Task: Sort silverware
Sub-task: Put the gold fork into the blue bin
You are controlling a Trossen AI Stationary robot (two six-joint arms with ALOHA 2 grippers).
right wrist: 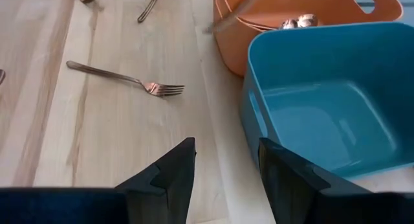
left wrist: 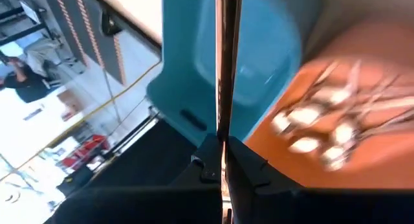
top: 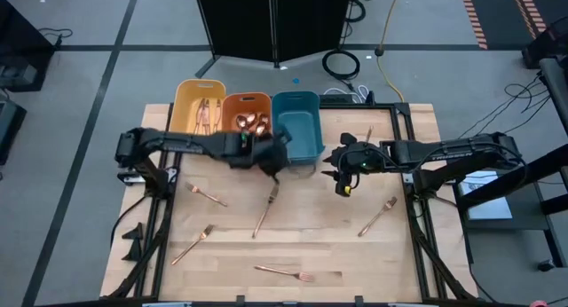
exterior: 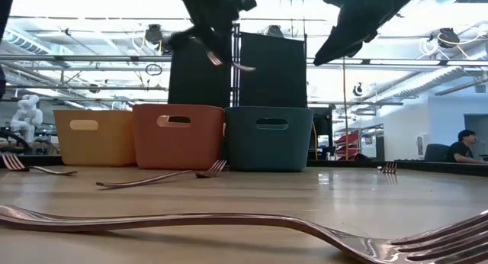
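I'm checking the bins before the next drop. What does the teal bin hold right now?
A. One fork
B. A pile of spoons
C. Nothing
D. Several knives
C: the right wrist view looks straight into the teal bin and shows only its bare blue floor, while the spoons lie in the orange bin beside it.

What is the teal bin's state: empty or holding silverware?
Empty. The right wrist view shows the teal bin with a bare floor, while spoons sit in the orange bin.
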